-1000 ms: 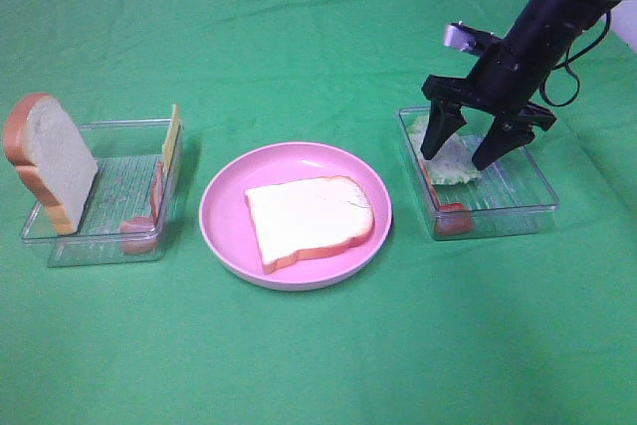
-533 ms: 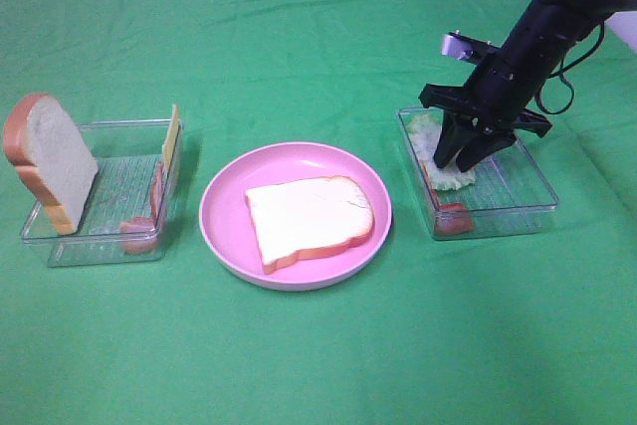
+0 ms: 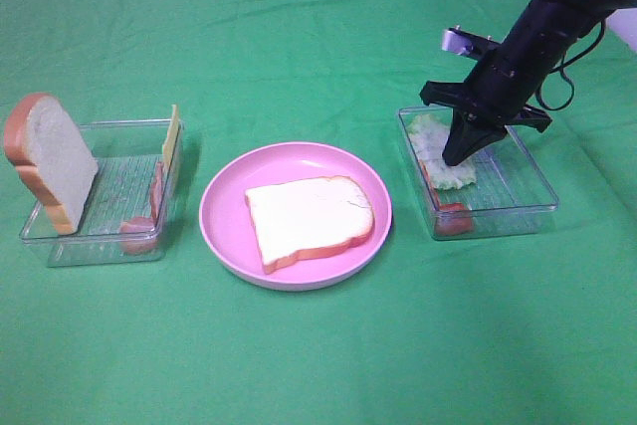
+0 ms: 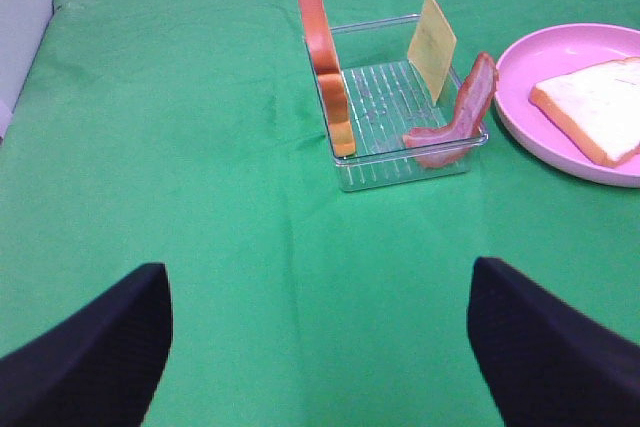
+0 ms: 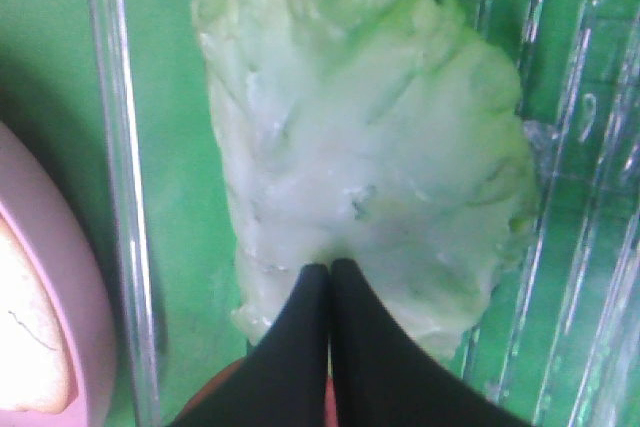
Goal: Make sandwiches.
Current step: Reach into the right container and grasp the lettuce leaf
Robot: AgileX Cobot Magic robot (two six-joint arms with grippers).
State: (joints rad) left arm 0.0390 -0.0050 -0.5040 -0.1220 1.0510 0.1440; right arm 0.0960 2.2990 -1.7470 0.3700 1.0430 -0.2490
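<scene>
Pale green lettuce (image 5: 360, 147) lying in right-hand clear tray (image 3: 518, 208), touched by shut jaws of right gripper (image 5: 329, 269); one bread slice (image 3: 309, 221) flat on pink plate (image 3: 224, 214); second slice (image 3: 55, 161), cheese (image 4: 432, 45), bacon (image 4: 465, 112) in left-hand tray (image 3: 90, 246); left gripper (image 4: 318, 282) with jaws wide apart.

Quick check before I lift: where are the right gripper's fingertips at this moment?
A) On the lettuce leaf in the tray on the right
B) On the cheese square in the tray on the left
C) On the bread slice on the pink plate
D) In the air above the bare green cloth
A: the right gripper has its fingers closed together with the tips on the lettuce leaf, which lies inside the clear tray.
</scene>
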